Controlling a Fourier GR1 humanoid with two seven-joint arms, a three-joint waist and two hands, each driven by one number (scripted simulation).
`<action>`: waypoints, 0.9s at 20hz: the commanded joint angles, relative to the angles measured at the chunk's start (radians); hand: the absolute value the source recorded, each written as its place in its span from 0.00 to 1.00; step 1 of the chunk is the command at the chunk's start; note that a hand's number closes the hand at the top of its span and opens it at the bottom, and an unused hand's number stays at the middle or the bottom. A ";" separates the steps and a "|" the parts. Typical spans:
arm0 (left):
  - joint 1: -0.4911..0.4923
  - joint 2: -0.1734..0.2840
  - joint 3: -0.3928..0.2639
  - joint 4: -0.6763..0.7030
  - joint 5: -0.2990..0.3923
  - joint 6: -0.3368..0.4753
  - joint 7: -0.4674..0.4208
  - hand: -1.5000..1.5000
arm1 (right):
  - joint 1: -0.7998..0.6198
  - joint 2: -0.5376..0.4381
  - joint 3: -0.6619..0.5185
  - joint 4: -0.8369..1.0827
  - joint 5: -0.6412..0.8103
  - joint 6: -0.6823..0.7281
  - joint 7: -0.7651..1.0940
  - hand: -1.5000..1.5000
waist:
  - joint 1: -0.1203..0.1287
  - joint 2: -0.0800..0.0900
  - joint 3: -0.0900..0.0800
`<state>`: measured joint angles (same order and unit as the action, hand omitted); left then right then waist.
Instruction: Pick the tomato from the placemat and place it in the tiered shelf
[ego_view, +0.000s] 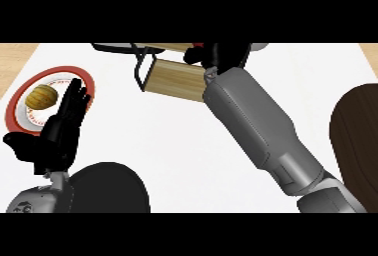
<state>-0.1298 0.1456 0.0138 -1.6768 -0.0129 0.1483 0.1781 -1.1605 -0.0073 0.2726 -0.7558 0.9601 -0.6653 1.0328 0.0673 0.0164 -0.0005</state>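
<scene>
Your tomato (198, 48) shows only as a red sliver at the tiered shelf (173, 77), tucked against your right hand (220, 54), whose fingers seem curled on it, though much is hidden. I'd judge the carry done and the release left. Your left hand (63, 127) rests open, fingers up, well to the shelf's left, beside a red-rimmed plate (18, 102) with a yellowish ball (41, 96). A dark brown placemat (358, 125) lies right of the shelf on the white surface (177, 145).
</scene>
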 joint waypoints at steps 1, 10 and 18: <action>-0.007 0.016 0.011 -0.023 0.008 -0.011 0.028 0.50 | -0.066 0.007 -0.068 0.113 -0.071 -0.106 0.019 0.00 | -0.008 -0.002 0.000; 0.041 0.008 0.021 -0.032 0.016 -0.014 0.014 0.50 | -0.068 0.007 -0.022 0.116 -0.225 -0.289 -0.137 0.00 | -0.017 -0.007 0.001; 0.051 0.033 0.055 -0.051 0.016 -0.009 0.049 0.50 | -0.115 0.007 -0.048 0.048 -0.083 -0.383 0.033 0.00 | -0.067 -0.026 0.000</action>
<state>-0.0983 0.1603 0.0503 -1.6884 -0.0047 0.1400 0.1848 -1.2645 -0.0052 0.2376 -0.6849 0.8015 -0.9345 0.9536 0.0219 0.0001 -0.0004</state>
